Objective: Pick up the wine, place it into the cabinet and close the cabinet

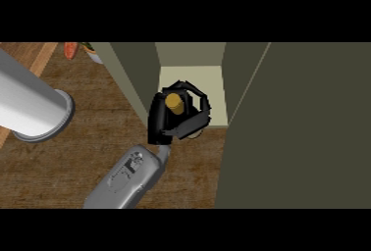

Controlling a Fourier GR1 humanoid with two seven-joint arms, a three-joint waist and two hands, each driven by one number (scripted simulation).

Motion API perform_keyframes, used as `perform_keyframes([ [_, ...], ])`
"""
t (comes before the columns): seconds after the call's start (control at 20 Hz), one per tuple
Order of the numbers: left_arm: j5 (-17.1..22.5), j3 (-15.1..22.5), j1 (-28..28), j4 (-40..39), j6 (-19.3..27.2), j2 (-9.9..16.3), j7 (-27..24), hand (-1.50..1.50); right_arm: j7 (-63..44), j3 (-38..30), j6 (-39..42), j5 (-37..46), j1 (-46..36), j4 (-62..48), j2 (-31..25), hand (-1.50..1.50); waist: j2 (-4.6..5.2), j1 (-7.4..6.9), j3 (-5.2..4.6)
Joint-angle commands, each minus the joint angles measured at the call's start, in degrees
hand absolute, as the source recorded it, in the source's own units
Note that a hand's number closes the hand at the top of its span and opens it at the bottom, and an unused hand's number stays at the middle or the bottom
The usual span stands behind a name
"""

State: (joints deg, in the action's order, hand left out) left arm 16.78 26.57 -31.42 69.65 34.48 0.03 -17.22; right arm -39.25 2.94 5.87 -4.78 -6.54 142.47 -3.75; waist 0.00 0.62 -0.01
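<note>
the cabinet (192, 73) stands open on the wooden counter (80, 147), its big dark door (304, 137) swung out to the right of the opening. left of the cabinet, a grey forearm (33, 100). at the cabinet's mouth the hand (161, 120) has its fingers curled round the wine (174, 101), just at the shelf's front edge.

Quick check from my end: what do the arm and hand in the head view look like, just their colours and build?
One arm shows: a smooth, rounded, light grey forearm with a darker recessed panel on top, carrying small black and white markings. It narrows to a slim grey wrist joining a black hand with blocky, angular black fingers. No cables or sleeves are visible. I can't tell which arm it is.
</note>
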Motion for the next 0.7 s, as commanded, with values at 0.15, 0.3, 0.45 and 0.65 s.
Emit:
perform_keyframes([
  [0.15, 4.26, -0.5, -4.79, -7.62, 2.1, -0.03, -5.6, 1.5, 1.78, -0.87, 0.92, -4.8, 1.73, 2.54, 0.88, -1.5, 0.14, 0.42, 0.01],
  [0.3, 3.01, -2.7, -4.1, -8.34, 0.63, -0.03, -6.42, 1.5, -1.41, -3.97, 1.37, -8.14, -0.58, 3.23, -1.08, -1.5, 0.09, 0.19, 0.01],
  [0.45, 4.44, -5.65, -4.06, -10.7, -1.75, -0.03, -9.18, 1.5, -1.63, -4.37, 2.35, -9.34, 3.76, 7.74, -1.08, -1.5, 0.05, 0.47, 0.01],
  [0.65, 4.33, -6.06, -7.76, -12.85, -1.14, -0.03, -5.6, 1.5, -0.22, 0.17, 1.38, -4.18, 4.58, 6.48, 1.15, -1.5, 0.0, 0.24, 0.02],
])
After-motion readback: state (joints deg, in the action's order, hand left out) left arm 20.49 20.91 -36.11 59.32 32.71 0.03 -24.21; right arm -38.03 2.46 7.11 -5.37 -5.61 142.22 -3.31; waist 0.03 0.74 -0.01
